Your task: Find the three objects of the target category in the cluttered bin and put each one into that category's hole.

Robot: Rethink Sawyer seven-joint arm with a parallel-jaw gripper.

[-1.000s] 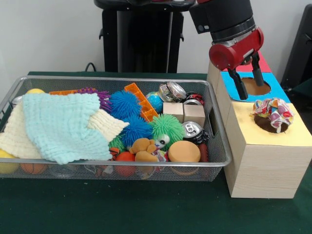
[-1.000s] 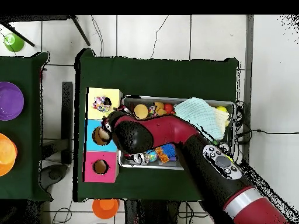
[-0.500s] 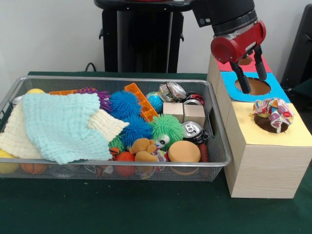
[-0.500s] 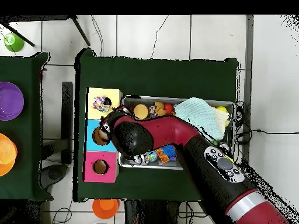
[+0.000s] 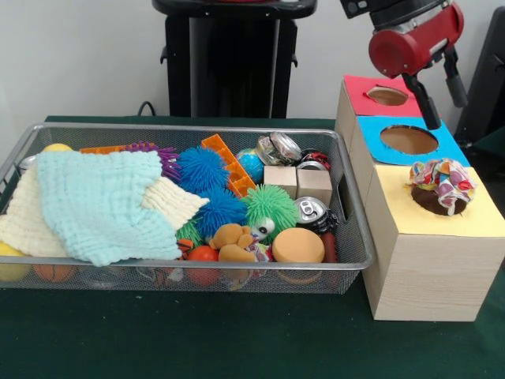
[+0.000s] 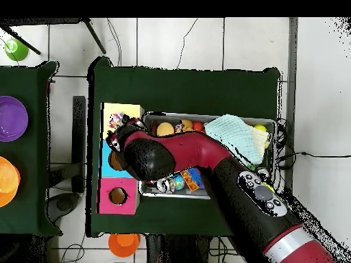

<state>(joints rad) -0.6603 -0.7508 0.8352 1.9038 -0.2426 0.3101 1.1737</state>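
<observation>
Patterned bundle [image 5: 442,182] sits atop the yellow hole [image 5: 432,199]; the tool [image 5: 443,95] hangs wide, empty.

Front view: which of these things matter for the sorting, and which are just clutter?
Job: patterned cloth bundle sitting on the yellow-topped hole; wire bin; open gripper.
Clutter: mint cloth, cream cloth, spiky balls, wooden blocks, cans, blue-topped hole.
</observation>
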